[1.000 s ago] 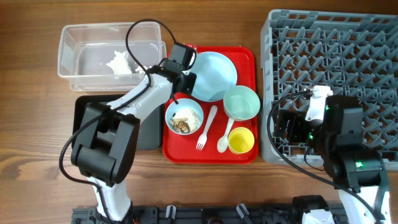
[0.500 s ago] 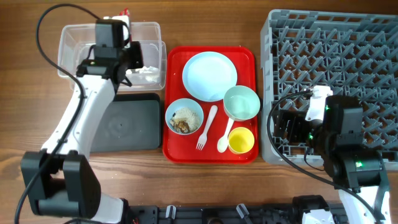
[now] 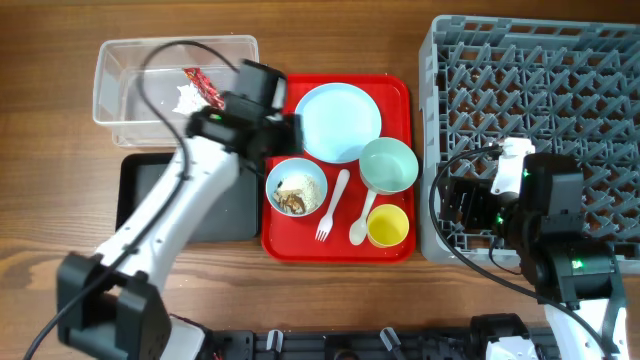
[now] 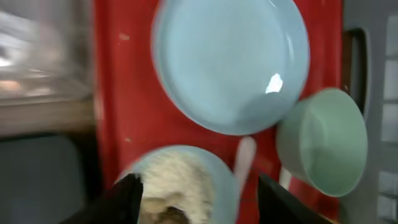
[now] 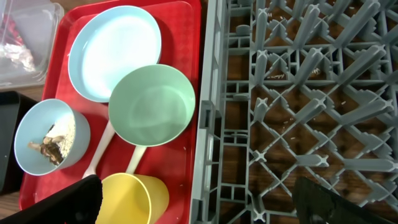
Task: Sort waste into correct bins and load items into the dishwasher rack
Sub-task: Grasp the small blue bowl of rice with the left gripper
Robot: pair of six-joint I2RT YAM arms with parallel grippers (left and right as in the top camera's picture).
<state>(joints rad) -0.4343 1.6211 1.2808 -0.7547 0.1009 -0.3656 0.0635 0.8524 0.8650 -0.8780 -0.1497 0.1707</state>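
Wood-grain tabletop (image 3: pixel 60 250) carries everything, with a red serving tray (image 3: pixel 400 90) at its middle. The left claw (image 4: pixel 202 194) hangs over that tray's left half, fingers partly open with nothing between them. Directly under its tips sits the pale blue bowl (image 4: pixel 180 183), upright, holding brownish-white food scraps (image 3: pixel 292 198). My guess is that this bowl comes next.

It looks like light, stiff plastic with a smooth, slippery wall. I would pinch the rim, one finger inside and one outside, on the side clear of the scraps. The crumbs are loose and would spill at any tilt, so it should ride level. Being round, it has no long axis; its mouth faces up.

Just right of the claw lie the fork (image 3: pixel 330 205) and spoon (image 3: pixel 361 222), long axes roughly parallel, working ends toward the robot, handles pointing away. Beyond the claw is the plate (image 3: pixel 338 122). To its left are the black tray (image 3: pixel 140 200) and the clear tub (image 3: pixel 130 60), which holds the red wrapper (image 3: pixel 203 88) and white tissue (image 3: pixel 185 100).

The right claw (image 5: pixel 199 199) is wide apart and empty, above the rack (image 3: pixel 540 80) edge, with the mint-green bowl (image 5: pixel 152 106) and yellow cup (image 5: pixel 134 198) to its left.
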